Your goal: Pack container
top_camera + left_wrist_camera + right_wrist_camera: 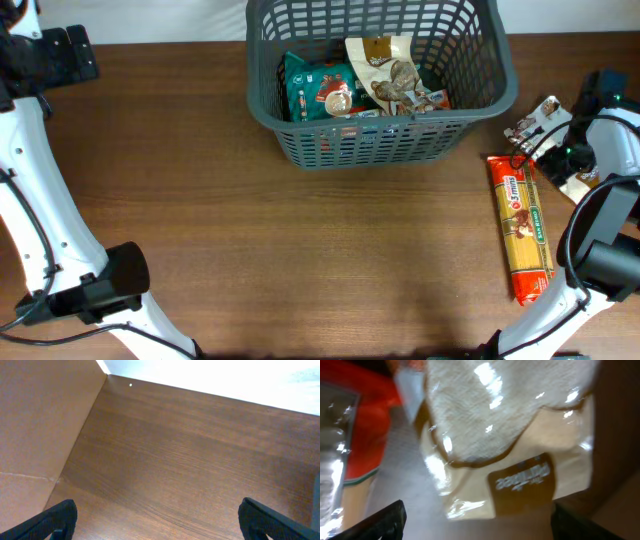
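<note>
The dark grey container stands at the table's far middle and holds a teal packet and a cream packet with brown print. A long orange pasta packet lies on the table at the right. My right gripper is open, close above a cream packet with a brown label at the right edge; in the overhead view the arm covers most of that packet. My left gripper is open over bare wood at the far left, holding nothing.
A small white and brown packet lies right of the container, next to my right arm. A brown cardboard wall stands at the left in the left wrist view.
</note>
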`<state>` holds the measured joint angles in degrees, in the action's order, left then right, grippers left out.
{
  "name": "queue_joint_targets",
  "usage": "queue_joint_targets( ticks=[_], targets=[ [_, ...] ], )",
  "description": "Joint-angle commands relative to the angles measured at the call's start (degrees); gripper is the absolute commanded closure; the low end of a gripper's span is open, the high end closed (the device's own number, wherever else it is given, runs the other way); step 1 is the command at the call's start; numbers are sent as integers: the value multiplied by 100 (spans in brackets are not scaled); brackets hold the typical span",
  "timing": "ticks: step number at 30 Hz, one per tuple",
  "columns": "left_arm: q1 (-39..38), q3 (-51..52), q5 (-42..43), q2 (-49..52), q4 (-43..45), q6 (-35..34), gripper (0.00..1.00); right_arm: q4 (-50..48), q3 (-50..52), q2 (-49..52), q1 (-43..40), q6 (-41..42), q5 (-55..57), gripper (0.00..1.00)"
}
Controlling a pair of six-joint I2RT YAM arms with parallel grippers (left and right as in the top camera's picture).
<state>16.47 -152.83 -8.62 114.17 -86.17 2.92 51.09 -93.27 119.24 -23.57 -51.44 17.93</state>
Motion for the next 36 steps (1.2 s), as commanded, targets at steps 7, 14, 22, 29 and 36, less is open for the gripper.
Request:
queue_joint_targets(
  ticks=[7,14,22,29,36],
  targets=[
    [20,24,-22,28,-2,-79,1,-254,50,387,46,-20,-74,10],
    [20,24,-22,28,-2,-79,1,-468,50,417,46,-22,-140,9],
    [20,24,-22,28,-2,-79,1,-848,50,673,70,-24,-111,9],
    [22,24,-22,28,-2,-79,1,-848,50,811,76,-17,-98,9],
    [20,24,-22,28,-2,-79,1,-1099,50,811,68,-17,-96,10]
  ],
)
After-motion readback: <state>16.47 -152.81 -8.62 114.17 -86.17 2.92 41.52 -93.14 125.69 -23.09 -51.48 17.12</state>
